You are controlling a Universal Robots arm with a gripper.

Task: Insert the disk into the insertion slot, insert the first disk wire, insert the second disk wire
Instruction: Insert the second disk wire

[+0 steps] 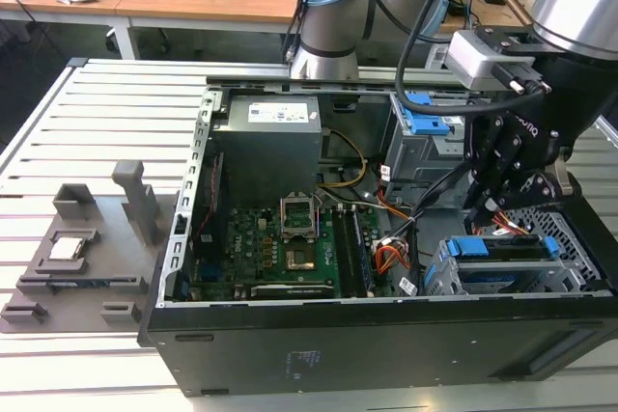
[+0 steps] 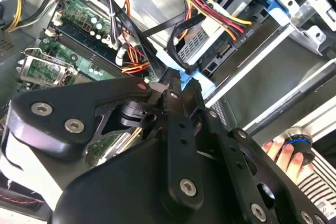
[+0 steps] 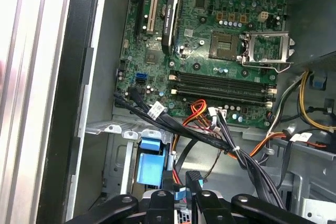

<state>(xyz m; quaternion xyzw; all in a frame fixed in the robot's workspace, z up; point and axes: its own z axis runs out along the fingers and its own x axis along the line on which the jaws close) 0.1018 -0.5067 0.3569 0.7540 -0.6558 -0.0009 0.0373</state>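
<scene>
The disk (image 1: 504, 250), grey in its blue carrier, lies in the insertion slot (image 1: 440, 279) at the exterior view's right end of the open computer case. My gripper (image 1: 490, 207) hangs just above the disk's inner end. In both wrist views its fingers (image 2: 172, 95) are part open around a light-blue flat disk wire (image 2: 193, 78), also seen as a blue strip (image 3: 181, 193) between the fingertips. A black plug with red, yellow and black wires (image 2: 231, 38) sits against the drive's edge. The carrier's blue tab (image 3: 152, 165) lies close beside the gripper (image 3: 181, 198).
A taller grey cage with a blue latch plate (image 1: 425, 124) stands behind the slot. Black cable bundles (image 3: 210, 140) cross the motherboard (image 1: 280, 248), and the power supply (image 1: 266, 137) sits at the back. A person's hand (image 2: 275, 151) rests outside the case. A grey fixture (image 1: 87, 238) lies on the table.
</scene>
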